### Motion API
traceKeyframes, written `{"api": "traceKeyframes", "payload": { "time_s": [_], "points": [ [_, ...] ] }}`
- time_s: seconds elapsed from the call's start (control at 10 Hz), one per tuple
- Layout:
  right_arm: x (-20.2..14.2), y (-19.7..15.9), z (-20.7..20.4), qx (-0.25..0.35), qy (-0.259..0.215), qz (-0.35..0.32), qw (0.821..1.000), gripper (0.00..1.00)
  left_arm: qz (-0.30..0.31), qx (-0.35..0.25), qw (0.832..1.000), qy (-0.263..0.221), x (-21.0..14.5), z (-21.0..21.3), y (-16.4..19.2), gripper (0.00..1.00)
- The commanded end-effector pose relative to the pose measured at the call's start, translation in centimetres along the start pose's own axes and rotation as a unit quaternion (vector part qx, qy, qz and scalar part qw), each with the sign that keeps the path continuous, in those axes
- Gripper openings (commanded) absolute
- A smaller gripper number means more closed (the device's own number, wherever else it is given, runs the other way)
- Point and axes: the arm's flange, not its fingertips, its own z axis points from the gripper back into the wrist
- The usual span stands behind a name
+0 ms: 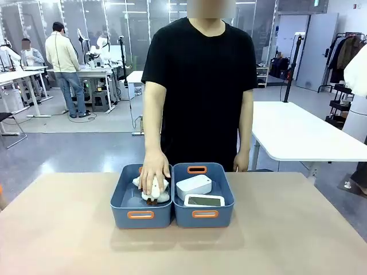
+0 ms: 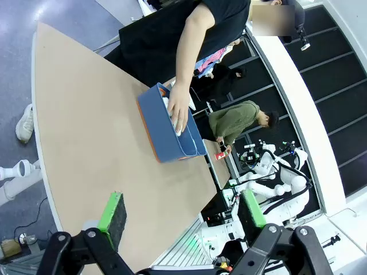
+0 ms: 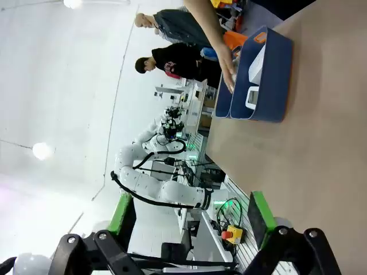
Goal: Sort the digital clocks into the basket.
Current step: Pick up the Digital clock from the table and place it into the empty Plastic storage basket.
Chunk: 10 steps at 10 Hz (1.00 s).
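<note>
Bins are sitting side by side mid-surface (image 1: 57, 229). In the left bin (image 1: 121, 197), the person's hand (image 1: 153, 172) is pressing on plush toys (image 1: 155, 192), hiding most of them. The right basket (image 1: 226, 195) is holding both digital clocks (image 1: 194, 186), long axes running across. Both sets of fingers, left (image 2: 180, 215) and right (image 3: 192, 215), are gaping open and empty, well apart from the bins; neither looks clearly nearer. The clocks' buttons are too small to make out.

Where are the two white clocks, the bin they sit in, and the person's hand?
Upper clock (image 1: 194, 186), front view, its top face.
Lower clock (image 1: 204, 201), front view, its grey screen.
Right basket (image 1: 205, 214), front view, near orange handle.
Person's hand (image 1: 154, 172), front view, its back.
</note>
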Motion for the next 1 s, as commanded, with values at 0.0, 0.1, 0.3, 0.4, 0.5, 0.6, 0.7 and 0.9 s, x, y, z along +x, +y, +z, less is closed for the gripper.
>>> {"api": "traceKeyframes", "payload": {
  "time_s": [0.0,0.1,0.3,0.4,0.5,0.6,0.7,0.9],
  "points": [
    [-0.1,-1.2,1.5,-0.002,0.003,0.010,1.000,1.00,0.000,0.002,1.000,-0.001,-0.1,-0.1,-0.3,1.00],
    [-0.4,-2.2,2.1,0.002,0.012,0.007,1.000,1.00,0.000,0.002,1.000,-0.001,-0.1,-0.1,-0.3,1.00],
    [-1.2,-2.4,3.3,0.012,0.033,0.017,0.999,1.00,0.000,0.002,1.000,-0.001,-0.1,-0.1,-0.3,1.00],
    [-1.4,-2.7,4.3,0.017,0.054,0.029,0.998,1.00,0.000,0.002,1.000,-0.001,-0.1,-0.1,-0.3,1.00],
    [-1.6,-3.2,4.8,0.011,0.075,0.024,0.997,1.00,0.000,0.002,1.000,-0.001,-0.1,-0.1,-0.3,1.00],
    [-1.4,-3.6,4.7,0.009,0.060,0.010,0.998,1.00,0.000,0.002,1.000,-0.001,-0.1,-0.1,-0.3,1.00],
    [-1.1,-3.6,3.7,0.001,0.049,0.019,0.999,1.00,0.000,0.002,1.000,-0.001,-0.1,-0.1,-0.3,1.00],
    [-1.7,-3.5,2.1,0.006,0.052,0.007,0.999,1.00,0.000,0.002,1.000,-0.001,-0.1,-0.1,-0.3,1.00]
  ]
}}
